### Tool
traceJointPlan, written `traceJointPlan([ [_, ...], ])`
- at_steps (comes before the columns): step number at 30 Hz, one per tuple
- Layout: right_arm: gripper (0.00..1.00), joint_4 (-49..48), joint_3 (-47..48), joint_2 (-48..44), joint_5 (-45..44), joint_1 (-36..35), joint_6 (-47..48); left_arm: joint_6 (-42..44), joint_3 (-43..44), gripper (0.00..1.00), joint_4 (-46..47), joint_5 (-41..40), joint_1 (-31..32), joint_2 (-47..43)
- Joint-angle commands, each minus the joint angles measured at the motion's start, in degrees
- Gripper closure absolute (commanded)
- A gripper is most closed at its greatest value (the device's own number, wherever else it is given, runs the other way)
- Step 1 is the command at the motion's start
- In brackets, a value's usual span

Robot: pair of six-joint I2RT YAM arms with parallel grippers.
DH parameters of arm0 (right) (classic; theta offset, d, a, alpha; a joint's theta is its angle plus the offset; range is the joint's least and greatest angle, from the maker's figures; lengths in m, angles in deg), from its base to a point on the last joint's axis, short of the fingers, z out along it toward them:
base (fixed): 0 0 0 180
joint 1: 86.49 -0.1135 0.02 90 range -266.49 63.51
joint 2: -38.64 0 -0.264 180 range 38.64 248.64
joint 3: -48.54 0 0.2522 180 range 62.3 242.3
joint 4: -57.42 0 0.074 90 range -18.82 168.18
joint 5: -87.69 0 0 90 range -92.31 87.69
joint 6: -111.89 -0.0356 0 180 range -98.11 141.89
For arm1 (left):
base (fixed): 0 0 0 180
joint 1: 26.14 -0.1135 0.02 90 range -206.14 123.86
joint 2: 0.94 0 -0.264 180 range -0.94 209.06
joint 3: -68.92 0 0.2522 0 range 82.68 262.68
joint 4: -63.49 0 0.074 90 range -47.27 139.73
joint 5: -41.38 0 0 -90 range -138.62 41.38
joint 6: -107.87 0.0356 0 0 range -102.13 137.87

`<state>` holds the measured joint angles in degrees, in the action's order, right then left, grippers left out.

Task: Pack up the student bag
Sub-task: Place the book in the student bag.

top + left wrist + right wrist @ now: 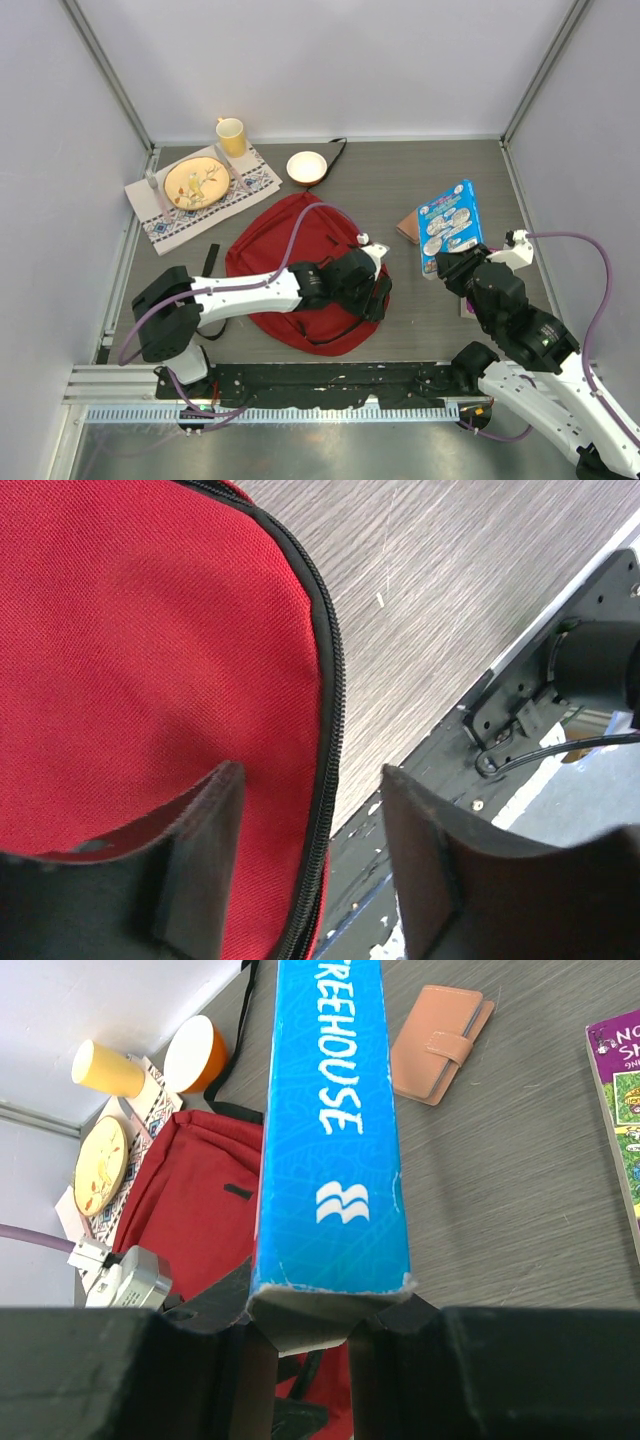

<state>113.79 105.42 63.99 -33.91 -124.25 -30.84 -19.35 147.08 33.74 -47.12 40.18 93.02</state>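
Observation:
The student bag (pixel 290 265) is a dark-red backpack lying flat in the middle of the table. My left gripper (pixel 378 295) hovers over its right edge. In the left wrist view that gripper (pixel 315 840) is open, and the bag's (pixel 150 660) black zipper line (pixel 328 700) runs between the jaws, with nothing gripped. My right gripper (pixel 456 268) is shut on a blue book (pixel 450 225), held to the right of the bag. In the right wrist view the blue book's spine (pixel 330 1120) rises from between the right gripper's (pixel 310 1335) jaws.
A tan wallet (pixel 407 228) lies beside the blue book, and a purple book (pixel 620 1110) lies to its right. At the back left, a patterned placemat (pixel 250 185) carries a plate (pixel 195 183); a yellow cup (pixel 232 135) and a bowl (pixel 306 166) stand nearby.

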Motion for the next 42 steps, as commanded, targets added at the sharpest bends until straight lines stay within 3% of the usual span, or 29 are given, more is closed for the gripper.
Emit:
traceJointPlan([
  [1, 0.99, -3.7, 1.9, -1.3, -1.6, 0.1, -1.1, 0.1, 3.6, 0.48, -2.2, -1.0, 0.3, 0.1],
  [2, 0.99, -3.3, 1.9, -1.3, -1.6, 0.1, -1.2, 0.1, 3.7, 0.57, -2.4, -1.0, 0.3, 0.1],
  [3, 0.99, -3.1, 1.9, -1.4, -1.6, 0.1, -1.2, 0.0, 3.5, 0.61, -2.4, -3.0, 0.3, -0.4],
  [8, 0.99, -2.9, 1.3, -1.5, -1.4, 0.1, -1.4, -0.1, 3.5, 0.69, -1.7, -4.7, 0.3, -1.8],
  [14, 0.99, -2.9, 0.6, -1.4, -0.9, 0.1, -1.9, 0.1, 4.0, 1.0, -2.4, -4.9, 0.3, -1.5],
  [23, 0.99, -2.9, 0.3, -1.2, 0.0, 0.1, -1.9, 1.1, 3.6, 1.0, -2.9, -9.9, 0.3, -7.4],
  [34, 0.99, -2.0, 0.6, -2.2, 3.1, 0.1, -2.2, 3.5, 7.2, 1.0, -11.6, -25.4, -2.3, -18.3],
  [42, 0.99, -4.3, -0.7, -3.5, 28.7, 0.1, -2.1, 5.9, 16.2, 1.0, -18.6, -30.5, -4.5, -22.3],
])
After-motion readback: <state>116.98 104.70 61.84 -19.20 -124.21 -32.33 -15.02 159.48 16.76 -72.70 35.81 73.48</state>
